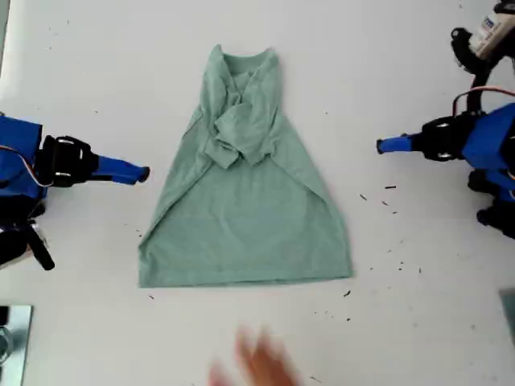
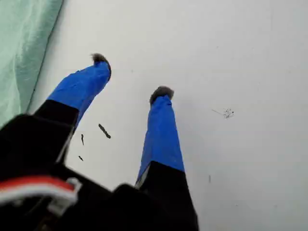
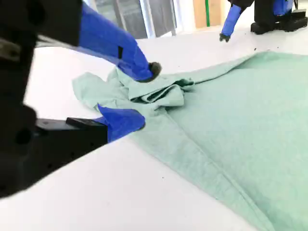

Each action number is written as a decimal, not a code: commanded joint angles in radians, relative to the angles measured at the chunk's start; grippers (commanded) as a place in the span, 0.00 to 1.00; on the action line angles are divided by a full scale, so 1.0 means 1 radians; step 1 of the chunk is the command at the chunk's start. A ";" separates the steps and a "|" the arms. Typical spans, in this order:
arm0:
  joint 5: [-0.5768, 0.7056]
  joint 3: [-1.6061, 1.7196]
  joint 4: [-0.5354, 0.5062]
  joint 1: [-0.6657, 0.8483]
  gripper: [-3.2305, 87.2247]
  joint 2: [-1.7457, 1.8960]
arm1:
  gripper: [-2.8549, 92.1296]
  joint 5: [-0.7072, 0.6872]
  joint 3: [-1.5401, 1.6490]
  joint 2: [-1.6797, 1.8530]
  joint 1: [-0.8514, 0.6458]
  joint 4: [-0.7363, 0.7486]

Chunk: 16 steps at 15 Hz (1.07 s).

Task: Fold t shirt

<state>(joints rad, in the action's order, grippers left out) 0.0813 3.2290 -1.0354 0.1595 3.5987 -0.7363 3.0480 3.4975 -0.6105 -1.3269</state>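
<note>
At the exterior view's left, my second gripper [image 1: 137, 171] is hovering just off the side edge of the t shirt [image 1: 245, 201], apart from the cloth. Its jaws are standing spread and holding nothing. In the second wrist view it [image 3: 146, 95] is aiming across at the bunched sleeves [image 3: 154, 94], which I judge is where it needs to go to tidy that heap.

The t shirt is lying in the middle of the white table [image 1: 418, 48], with the collar [image 1: 245, 60] far and the hem [image 1: 241, 277] near. Both sleeves are lying pulled in over the chest in a rumpled knot, so the body is narrowing towards the far end. The side folds look done, and the near-to-far fold is not yet made.

At the near edge, a person's blurred hand [image 1: 261, 362] is showing, clear of the hem.

At the exterior view's right, my first gripper [image 1: 386, 145] is waiting, well apart from the cloth. Its jaws [image 2: 130, 77] are spread over bare table with dark specks [image 2: 104, 131], gripping nothing, probably parked to leave room.
</note>
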 commanded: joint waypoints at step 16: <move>0.003 0.009 -0.002 -0.012 0.18 0.006 | 0.22 0.137 0.061 0.008 -0.015 -0.002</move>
<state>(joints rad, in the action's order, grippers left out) 0.0813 3.2290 -1.0354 0.1595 3.5987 -0.7179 3.0480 3.4975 -0.6105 -1.3269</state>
